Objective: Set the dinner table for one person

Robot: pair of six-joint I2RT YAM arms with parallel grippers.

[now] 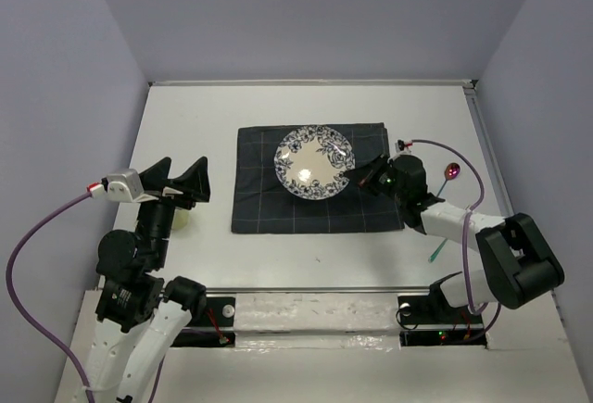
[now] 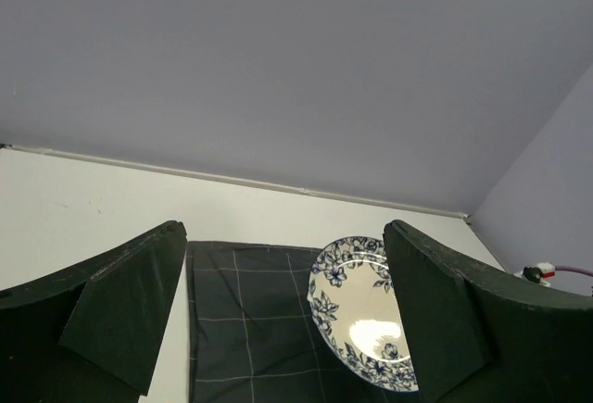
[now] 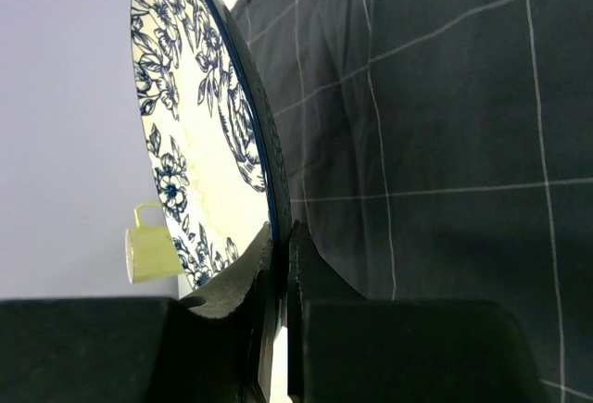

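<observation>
The white dinner table carries a dark grey checked placemat. A white plate with blue flowers is over the placemat's far middle. My right gripper is shut on the plate's right rim. In the right wrist view the fingers pinch the rim of the plate edge-on, above the placemat. My left gripper is open and empty, raised over the table's left side. In its own view it looks towards the placemat and the plate.
A pale yellow-green cup stands on the table under my left arm; it also shows in the right wrist view. A spoon with a shiny bowl lies right of the placemat, and a thin green handle shows beyond my right arm. Walls close in on three sides.
</observation>
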